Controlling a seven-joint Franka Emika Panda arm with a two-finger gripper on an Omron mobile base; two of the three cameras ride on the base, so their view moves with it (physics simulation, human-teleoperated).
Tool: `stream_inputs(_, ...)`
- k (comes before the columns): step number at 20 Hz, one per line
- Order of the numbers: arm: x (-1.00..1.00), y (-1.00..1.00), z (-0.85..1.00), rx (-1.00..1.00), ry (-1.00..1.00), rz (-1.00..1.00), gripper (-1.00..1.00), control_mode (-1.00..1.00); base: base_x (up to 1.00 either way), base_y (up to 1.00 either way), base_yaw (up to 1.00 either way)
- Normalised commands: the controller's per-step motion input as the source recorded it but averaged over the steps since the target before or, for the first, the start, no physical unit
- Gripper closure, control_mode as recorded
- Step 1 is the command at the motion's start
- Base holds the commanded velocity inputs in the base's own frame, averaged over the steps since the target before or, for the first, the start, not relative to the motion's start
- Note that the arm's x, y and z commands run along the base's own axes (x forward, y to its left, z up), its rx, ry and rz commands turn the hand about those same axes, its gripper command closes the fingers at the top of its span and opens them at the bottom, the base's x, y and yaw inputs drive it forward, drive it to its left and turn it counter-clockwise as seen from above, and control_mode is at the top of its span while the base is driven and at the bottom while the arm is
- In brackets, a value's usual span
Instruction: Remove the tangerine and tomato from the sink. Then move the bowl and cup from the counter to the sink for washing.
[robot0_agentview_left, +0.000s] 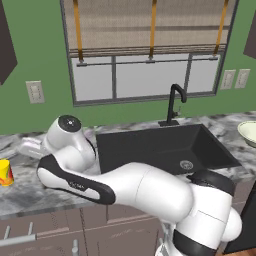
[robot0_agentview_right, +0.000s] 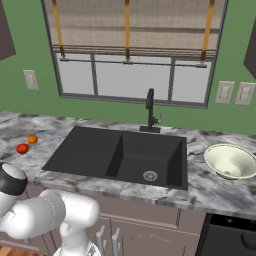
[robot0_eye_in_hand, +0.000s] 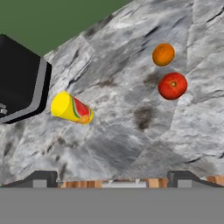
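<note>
Looking along the hand view, the gripper (robot0_eye_in_hand: 113, 177) hangs above the counter (robot0_eye_in_hand: 131, 131) with its jaws spread wide and nothing between them; only the two dark fingertips (robot0_eye_in_hand: 41, 177) show at the bottom edge. Since the tangerine (robot0_eye_in_hand: 163, 54) and tomato (robot0_eye_in_hand: 172, 85) already lie on the stone, upper right of that frame, just beside each other, the step in hand is most likely fetching the cup (robot0_eye_in_hand: 71, 107).

The cup sits left of centre in the hand view, well apart from both fruits and near a dark boxy object (robot0_eye_in_hand: 19, 81) at the left edge. It tapers toward its base, so closing near the wider rim should hold it better than pinching low. Centring the jaws on it first, then descending straight, would keep the fingers from nudging it away or clipping the box.

In the left base view the cup (robot0_agentview_left: 5, 172) stands at the far left edge, with the sink (robot0_agentview_left: 165, 147) right of centre. In the right base view the basin (robot0_agentview_right: 120, 155) holds no fruit, and the bowl (robot0_agentview_right: 231, 161) waits at the right.
</note>
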Motion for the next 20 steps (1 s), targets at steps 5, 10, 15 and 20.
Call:
stream_inputs(5, 0.13, 0.22, -0.01, 0.07, 0.00, -0.01, -1.00, -1.00, 0.00, 0.00, 0.00)
stream_inputs(10, 0.06, 0.23, -0.03, 0.01, 0.00, -0.02, -1.00, -1.00, 0.00, 0.00, 0.00)
stream_inputs(15, 0.10, 0.22, -0.01, 0.00, 0.00, -0.03, -1.00, -1.00, 0.00, 0.00, 0.00)
stream_inputs(20, 0.19, 0.19, 0.00, 0.00, 0.01, -0.04, -1.00, -1.00, 0.00, 0.00, 0.00)
